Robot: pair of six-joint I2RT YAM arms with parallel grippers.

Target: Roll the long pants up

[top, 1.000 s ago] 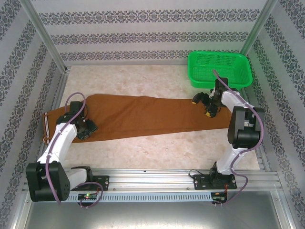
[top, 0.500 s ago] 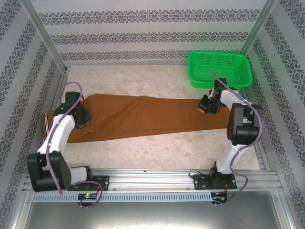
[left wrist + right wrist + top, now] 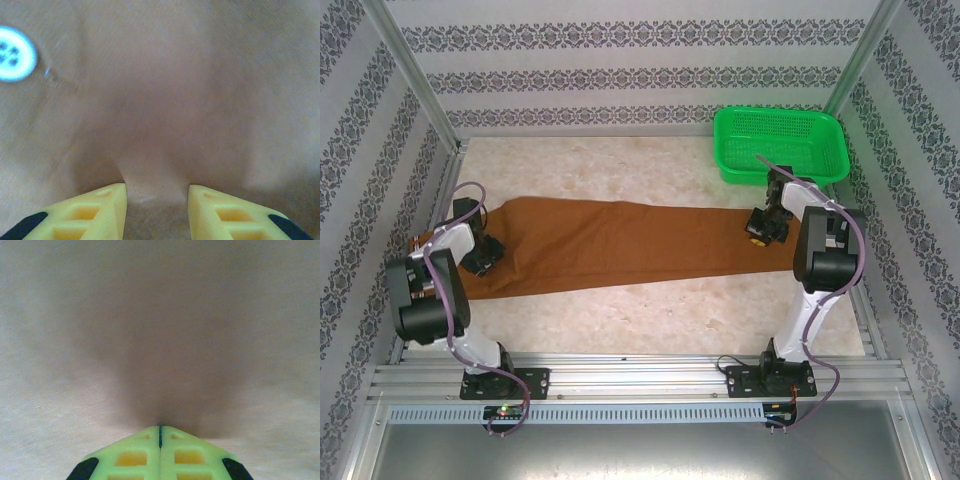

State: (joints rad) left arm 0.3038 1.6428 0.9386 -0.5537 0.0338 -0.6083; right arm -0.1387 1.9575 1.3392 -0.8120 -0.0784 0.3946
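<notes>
At the left end of the long pants (image 3: 620, 245), laid flat across the tabletop (image 3: 650, 310), the left hand (image 3: 157, 192) is over the cloth with half-closed jaws, nothing pinched yet. Farther along, at the other end, the right hand (image 3: 160, 429) is shut tight; with little cloth caught, it could slip.

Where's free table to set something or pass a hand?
Two bare strips of table: behind the long pants to the back wall, left of the green basket; in front, to the base rail. Crowded at both pants ends, under left arm and right arm.
</notes>
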